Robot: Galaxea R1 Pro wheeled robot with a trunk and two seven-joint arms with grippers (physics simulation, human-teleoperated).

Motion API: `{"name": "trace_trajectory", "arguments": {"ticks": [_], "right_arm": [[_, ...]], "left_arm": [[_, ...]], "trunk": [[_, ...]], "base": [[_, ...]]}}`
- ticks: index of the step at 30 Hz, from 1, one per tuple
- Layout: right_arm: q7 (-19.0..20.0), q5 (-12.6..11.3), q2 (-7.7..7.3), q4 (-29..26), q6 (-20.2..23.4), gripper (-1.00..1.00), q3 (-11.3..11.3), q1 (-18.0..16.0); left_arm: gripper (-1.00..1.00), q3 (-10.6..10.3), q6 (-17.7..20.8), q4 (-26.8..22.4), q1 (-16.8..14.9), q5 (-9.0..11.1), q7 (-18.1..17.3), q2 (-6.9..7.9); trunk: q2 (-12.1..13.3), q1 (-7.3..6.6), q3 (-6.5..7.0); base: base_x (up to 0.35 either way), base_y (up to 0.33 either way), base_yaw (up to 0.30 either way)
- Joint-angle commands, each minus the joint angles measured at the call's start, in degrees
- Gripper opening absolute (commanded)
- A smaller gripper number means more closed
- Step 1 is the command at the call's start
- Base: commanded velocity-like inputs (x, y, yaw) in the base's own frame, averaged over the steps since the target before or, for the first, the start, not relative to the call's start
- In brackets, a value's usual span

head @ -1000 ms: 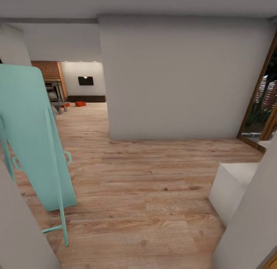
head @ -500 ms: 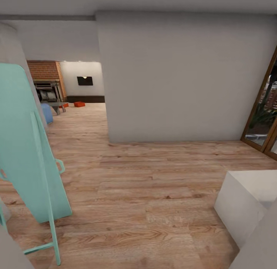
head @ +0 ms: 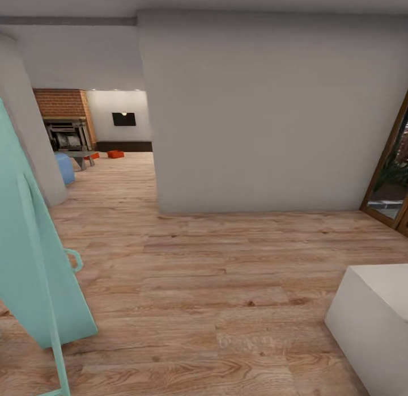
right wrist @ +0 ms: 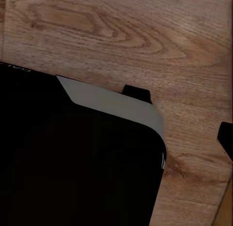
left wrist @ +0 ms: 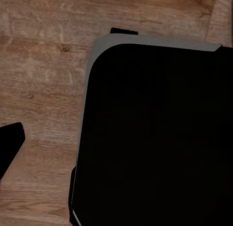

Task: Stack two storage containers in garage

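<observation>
Far down the hallway in the head view, the living room opens up with its brick fireplace (head: 59,102) and black wall TV (head: 124,119). One orange-red storage container (head: 115,154) lies on the wood-plank floor there. The other storage container (head: 90,156) peeks out beside a low grey table (head: 76,155). Both wrist views look down on my black base over wood planks. A dark fingertip (left wrist: 9,146) shows at the frame edge in the left wrist view, and another fingertip (right wrist: 226,138) in the right wrist view. Neither view shows how the jaws stand.
A teal folding board (head: 34,271) leans close on the left. A white wall block (head: 255,118) fills the middle, with the passage to its left. A white box (head: 374,322) sits at lower right, a wood-framed glass door (head: 391,180) at far right, and a blue sofa end (head: 64,168) by the white pillar (head: 28,140).
The whole head view has shifted as I roll on: the teal board slid left and down, the white box slid right, and the blue sofa end came into sight.
</observation>
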Motion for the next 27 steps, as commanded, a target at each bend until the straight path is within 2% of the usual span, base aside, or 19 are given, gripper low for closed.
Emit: {"name": "trace_trajectory", "arguments": {"ticks": [1, 27], "right_arm": [[-0.1, -0.5, 0.05, 0.2, -0.3, 1.00, 0.5, -0.1], [0.0, -0.5, 0.14, 0.2, -0.3, 1.00, 0.5, -0.1]], "left_arm": [[1.00, 0.1, -0.1, 0.0, 0.0, 0.3, 0.0, -0.01], [1.00, 0.1, -0.1, 0.0, 0.0, 0.3, 0.0, 0.08]], "trunk": [[0.0, 0.03, -0.05], [0.0, 0.03, -0.05]], "base": [[0.320, 0.000, 0.000], [0.321, 0.000, 0.000]]}}
